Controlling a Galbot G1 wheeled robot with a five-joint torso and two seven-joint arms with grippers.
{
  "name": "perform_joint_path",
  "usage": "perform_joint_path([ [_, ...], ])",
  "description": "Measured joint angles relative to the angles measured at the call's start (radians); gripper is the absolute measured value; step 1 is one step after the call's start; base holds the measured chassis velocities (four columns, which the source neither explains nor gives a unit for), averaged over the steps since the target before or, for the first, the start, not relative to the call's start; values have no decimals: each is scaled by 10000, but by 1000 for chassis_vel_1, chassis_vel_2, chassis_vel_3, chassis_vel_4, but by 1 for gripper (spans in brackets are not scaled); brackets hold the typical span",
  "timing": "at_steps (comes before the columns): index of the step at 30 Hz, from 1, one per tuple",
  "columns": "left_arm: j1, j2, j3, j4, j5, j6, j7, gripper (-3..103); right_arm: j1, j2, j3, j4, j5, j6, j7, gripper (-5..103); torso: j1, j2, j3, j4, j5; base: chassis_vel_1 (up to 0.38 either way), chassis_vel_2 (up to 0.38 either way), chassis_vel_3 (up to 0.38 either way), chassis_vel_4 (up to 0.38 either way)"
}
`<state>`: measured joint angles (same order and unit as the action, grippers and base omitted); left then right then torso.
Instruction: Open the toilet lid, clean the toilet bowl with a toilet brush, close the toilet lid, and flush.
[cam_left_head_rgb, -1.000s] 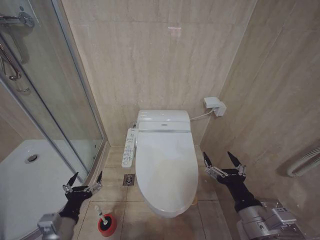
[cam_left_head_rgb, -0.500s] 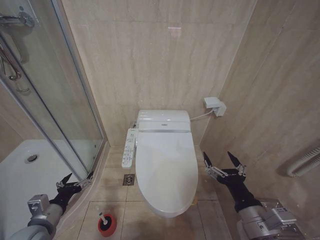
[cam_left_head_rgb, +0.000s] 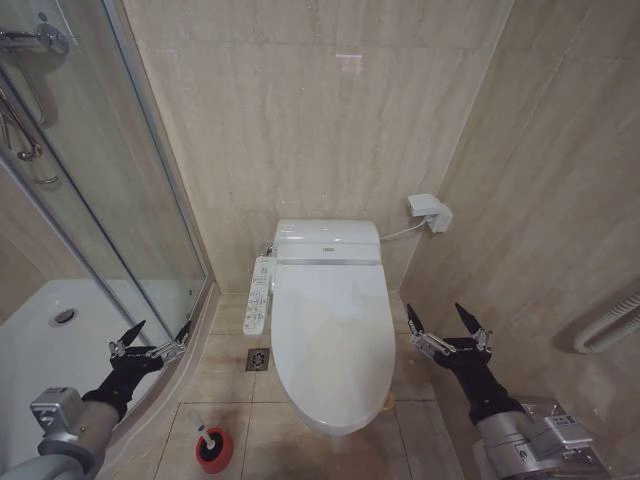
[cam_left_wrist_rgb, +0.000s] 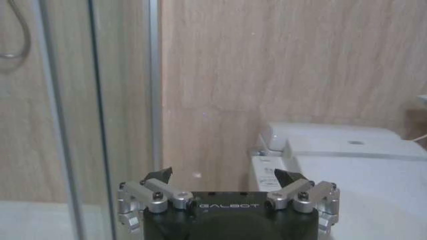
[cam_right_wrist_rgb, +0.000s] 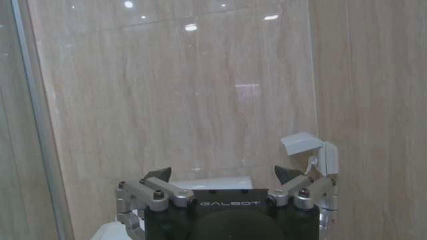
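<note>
The white toilet lid (cam_left_head_rgb: 333, 335) lies shut over the toilet, so the toilet bowl is hidden under it. The lid (cam_left_wrist_rgb: 360, 185) also shows in the left wrist view. The toilet brush (cam_left_head_rgb: 203, 434) stands in its small red holder (cam_left_head_rgb: 214, 451) on the floor, left of the toilet's front. My left gripper (cam_left_head_rgb: 147, 343) hangs open at the lower left, above and behind the brush, by the shower's edge. My right gripper (cam_left_head_rgb: 447, 325) stands open to the right of the toilet. Neither holds anything; both show open in their wrist views (cam_left_wrist_rgb: 223, 176) (cam_right_wrist_rgb: 223, 175).
A glass shower enclosure (cam_left_head_rgb: 110, 210) with a white tray (cam_left_head_rgb: 50, 370) fills the left. A control panel (cam_left_head_rgb: 259, 295) hangs at the toilet's left side, a floor drain (cam_left_head_rgb: 258, 359) below it. A white wall box (cam_left_head_rgb: 430, 212) and a grey hose (cam_left_head_rgb: 610, 330) sit on the right wall.
My left arm swung left, away from the brush toward the shower's edge, then rose slightly. Its fingers stayed open. The right arm has not moved.
</note>
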<state>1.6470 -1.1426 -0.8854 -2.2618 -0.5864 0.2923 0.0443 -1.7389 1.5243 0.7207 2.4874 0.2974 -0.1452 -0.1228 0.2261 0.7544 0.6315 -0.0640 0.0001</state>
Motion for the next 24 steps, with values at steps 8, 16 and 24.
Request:
perform_joint_path([
  [8, 113, 25, 63, 629, 332, -827, 40, 100, 0, 0, 1, 0, 0, 0, 0, 100, 0, 0, 0, 0, -2, 0, 0, 0, 0],
  [16, -98, 46, 157, 1165, 380, -1730, 548, 100, 0, 0, 0, 0, -1, 0, 0, 100, 0, 0, 0, -1, -1, 0, 0, 0, 0],
  [24, -186, 53, 222, 1518, 387, -2159, 984, 100, 0, 0, 0, 0, 0, 0, 0, 100, 0, 0, 0, -1, -1, 0, 0, 0, 0],
])
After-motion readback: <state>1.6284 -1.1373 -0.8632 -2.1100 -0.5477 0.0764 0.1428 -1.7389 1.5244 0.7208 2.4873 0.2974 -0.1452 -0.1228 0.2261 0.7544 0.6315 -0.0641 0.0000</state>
